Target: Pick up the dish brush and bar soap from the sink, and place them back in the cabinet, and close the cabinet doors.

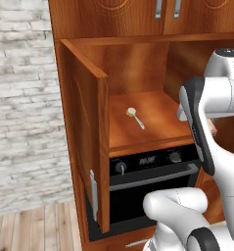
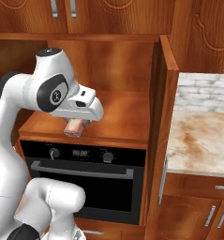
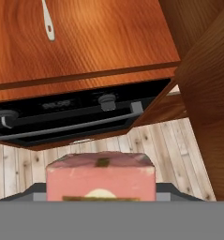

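Nearest: claw (image 2: 75, 127) clamped on the bar soap (image 2: 74, 127), carried just off the front lip of the cabinet (image 1: 138, 122) shelf, above the black oven (image 2: 85, 176). Both cabinet doors (image 1: 86, 142) stand open. Farther in, the dish brush (image 1: 135, 117) already lies on the shelf. Step in hand: delivering the soap. Next move likely calls for reaching inward over the shelf, lowering, releasing, then shutting doors.

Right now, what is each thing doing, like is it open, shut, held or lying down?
Small slim dish brush with cream-yellow head: lying flat on the cabinet shelf.
Pinkish-red rectangular bar soap: held by the gripper, just in front of the shelf edge.
Reddish-brown wooden cabinet doors: both swung open.
Black built-in oven: door shut.
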### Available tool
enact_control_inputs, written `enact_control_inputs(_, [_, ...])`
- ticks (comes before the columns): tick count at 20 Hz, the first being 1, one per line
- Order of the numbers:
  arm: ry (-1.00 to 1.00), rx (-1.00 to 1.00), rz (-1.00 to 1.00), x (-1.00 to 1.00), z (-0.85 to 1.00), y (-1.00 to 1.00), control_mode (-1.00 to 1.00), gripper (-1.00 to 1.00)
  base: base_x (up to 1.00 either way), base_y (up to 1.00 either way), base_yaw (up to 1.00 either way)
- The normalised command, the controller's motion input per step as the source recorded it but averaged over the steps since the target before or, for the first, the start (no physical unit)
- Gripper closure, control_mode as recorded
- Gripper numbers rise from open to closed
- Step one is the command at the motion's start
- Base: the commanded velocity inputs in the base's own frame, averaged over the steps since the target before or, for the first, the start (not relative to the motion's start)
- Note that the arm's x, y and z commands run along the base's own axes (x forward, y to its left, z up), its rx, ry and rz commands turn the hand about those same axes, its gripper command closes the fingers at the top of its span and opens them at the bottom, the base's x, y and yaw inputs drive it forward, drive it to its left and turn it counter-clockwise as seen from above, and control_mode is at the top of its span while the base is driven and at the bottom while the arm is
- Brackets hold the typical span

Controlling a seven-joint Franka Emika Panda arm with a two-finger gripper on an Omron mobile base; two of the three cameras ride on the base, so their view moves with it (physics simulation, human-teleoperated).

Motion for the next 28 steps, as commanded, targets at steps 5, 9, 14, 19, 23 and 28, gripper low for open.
enact_control_inputs(5, [0.0,0.0,0.0,0.0,0.0,0.0,1.0,1.0,-0.1,-0.16,0.05])
enact_control_inputs(9, [0.0,0.0,0.0,0.0,0.0,0.0,1.0,1.0,-0.16,-0.32,0.01])
enact_control_inputs(14, [0.0,0.0,0.0,0.0,0.0,0.0,1.0,1.0,-0.09,-0.34,0.03])
enact_control_inputs(19, [0.0,0.0,0.0,0.0,0.0,0.0,1.0,1.0,-0.3,-0.17,0.05])
enact_control_inputs(23, [0.0,0.0,0.0,0.0,0.0,0.0,1.0,1.0,-0.19,0.0,0.13])
enact_control_inputs(28, [0.0,0.0,0.0,0.0,0.0,0.0,1.0,1.0,-0.25,0.0,0.11])
